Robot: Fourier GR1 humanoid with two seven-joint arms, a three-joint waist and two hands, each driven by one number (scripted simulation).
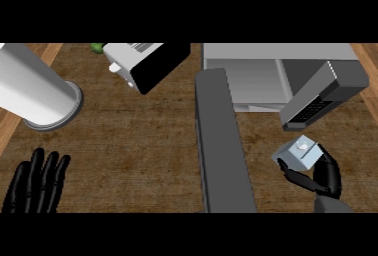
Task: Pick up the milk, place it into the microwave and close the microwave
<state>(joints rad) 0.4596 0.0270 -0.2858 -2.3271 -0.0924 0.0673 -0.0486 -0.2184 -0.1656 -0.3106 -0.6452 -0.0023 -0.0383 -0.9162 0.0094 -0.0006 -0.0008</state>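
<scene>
Head view, looking steeply down on the wooden desk. At lower right, my right hand grasps the milk, a small grey-blue carton with a white cap on top, fingers and thumb curled round its lower sides; the carton sits tilted, just below the microwave at upper right, whose door stands open, running down the frame's centre. My left hand rests at lower left, fingers straight, released. I judge the carton light, stiff-walled yet crushable and rather smooth, best taken across its flat side panels, below the cap.
</scene>
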